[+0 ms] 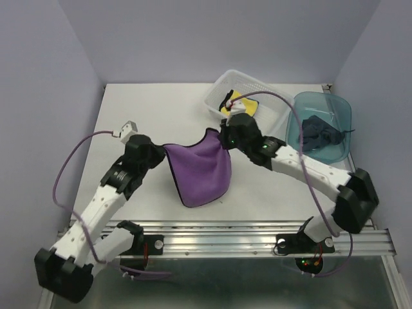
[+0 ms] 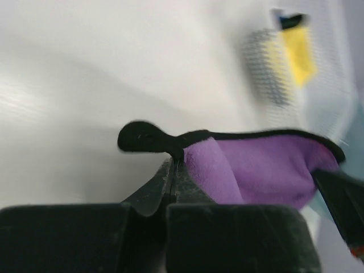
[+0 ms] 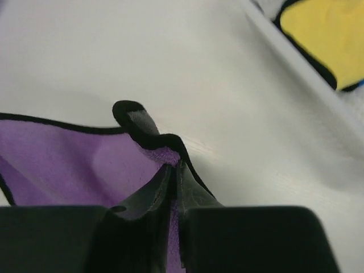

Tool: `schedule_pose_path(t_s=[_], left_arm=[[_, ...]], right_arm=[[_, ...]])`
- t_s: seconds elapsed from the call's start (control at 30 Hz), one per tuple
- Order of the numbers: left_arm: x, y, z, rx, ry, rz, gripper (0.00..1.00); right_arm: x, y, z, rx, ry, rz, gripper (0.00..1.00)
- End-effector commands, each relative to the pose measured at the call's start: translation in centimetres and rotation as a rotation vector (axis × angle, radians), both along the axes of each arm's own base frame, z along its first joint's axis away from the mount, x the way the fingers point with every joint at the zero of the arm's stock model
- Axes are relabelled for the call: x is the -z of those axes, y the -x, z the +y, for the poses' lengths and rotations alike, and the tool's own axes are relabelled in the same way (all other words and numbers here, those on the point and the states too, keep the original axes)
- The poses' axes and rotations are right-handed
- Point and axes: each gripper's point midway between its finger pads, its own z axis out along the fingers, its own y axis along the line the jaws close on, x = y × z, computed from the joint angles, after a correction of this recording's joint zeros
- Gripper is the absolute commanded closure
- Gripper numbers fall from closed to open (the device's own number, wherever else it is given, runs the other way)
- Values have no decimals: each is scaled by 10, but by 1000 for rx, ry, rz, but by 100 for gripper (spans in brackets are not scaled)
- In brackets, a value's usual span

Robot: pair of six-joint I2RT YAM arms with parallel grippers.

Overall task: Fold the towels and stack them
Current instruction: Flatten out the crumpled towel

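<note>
**A:** Where is the towel you're working on?

**B:** The purple towel (image 1: 201,168) hangs between my claws in the middle of the overhead frame. My left claw (image 1: 161,149) is clenched on its left top corner and my right claw (image 1: 223,138) on its right top corner. Each wrist view shows a black-hemmed corner nipped between closed fingertips. The top edge sags between them, and the lower end seems to rest on the table (image 1: 141,103).

**A:** And the others?

**B:** A yellow towel (image 1: 233,103) lies in the white basket (image 1: 215,90) at upper centre. A dark towel (image 1: 322,134) sits bunched in the teal bin (image 1: 341,106) at upper right (I see no bright blue one from here).

**A:** How do you make this fold a clean one?

**B:** First I'd draw my claws apart, level with each other, until the sag is gone. Then I'd lay the cloth flat, carry the held edge over to the free one, and match the hems before letting go. Both bites look shallow, little more than hem, so I'd pull gently. A hard tug could slip a corner out, I think.
</note>
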Motion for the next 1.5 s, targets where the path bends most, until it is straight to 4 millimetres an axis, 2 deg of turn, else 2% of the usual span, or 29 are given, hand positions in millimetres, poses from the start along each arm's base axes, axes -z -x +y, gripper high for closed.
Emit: schedule_pose_path(t_s=[0.0,0.03,0.07,0.1,0.13,0.2,0.23,0.27,0.33,0.37,0.43,0.47,0.5,0.57,0.6,0.67,0.7,0.77,0.9,0.97,1.03,1.07,1.1,1.2,1.33,1.4,1.47], left_arm=[[79,-27,77,-364,-172,286,100],[89,-33,90,-395,-177,324,100],[105,-41,105,-412,-180,392,72],[110,-45,111,-414,-182,417,54],[115,-54,109,-389,-194,436,40],[115,-61,102,-349,-178,428,23],[115,-66,95,-307,-160,402,17],[115,-67,91,-284,-152,390,1],[115,-65,82,-218,-139,376,1],[124,-50,72,-144,-134,393,1],[118,-45,64,-106,-114,370,1],[118,-40,55,-76,-119,359,1],[119,-29,44,-24,-92,345,1],[123,-16,29,28,-72,347,1],[131,-3,17,70,-55,359,1],[149,11,12,70,-39,399,1],[153,13,9,80,-39,395,1],[166,17,8,86,-39,418,1],[180,4,-4,145,-32,408,1],[178,-10,-9,166,-44,382,1],[189,-19,-12,179,-58,412,1],[184,-29,-14,188,-70,396,1],[193,-33,-15,191,-79,423,1],[196,-55,-9,160,-140,427,1],[190,-79,-5,154,-195,430,1],[177,-90,-6,152,-210,412,1],[169,-92,-5,149,-208,400,1]], right_arm=[[56,-37,16,123,91,128,77],[61,-42,23,112,104,143,66],[72,-49,34,98,137,179,37],[77,-48,37,82,149,196,27],[79,-48,42,52,153,201,18],[72,-45,46,12,137,180,13],[77,-41,43,-1,144,171,6],[65,-37,42,-11,123,151,0],[74,-27,37,-39,120,156,0],[81,-5,31,-88,100,192,0],[82,1,30,-104,93,199,0],[78,12,33,-138,52,218,0],[91,22,31,-163,48,240,0],[93,33,37,-214,2,253,0],[95,36,37,-219,-18,255,0],[104,41,38,-233,-14,289,0],[116,43,37,-228,-3,315,0],[124,47,39,-238,-14,335,0],[153,51,37,-229,4,383,0],[162,47,35,-206,20,393,0],[177,44,35,-190,49,415,0],[180,41,37,-180,50,421,0],[184,39,37,-166,54,431,0],[198,25,27,-29,84,460,0],[201,7,18,75,129,432,0],[203,0,11,113,159,427,0],[196,-5,11,115,172,408,0]])
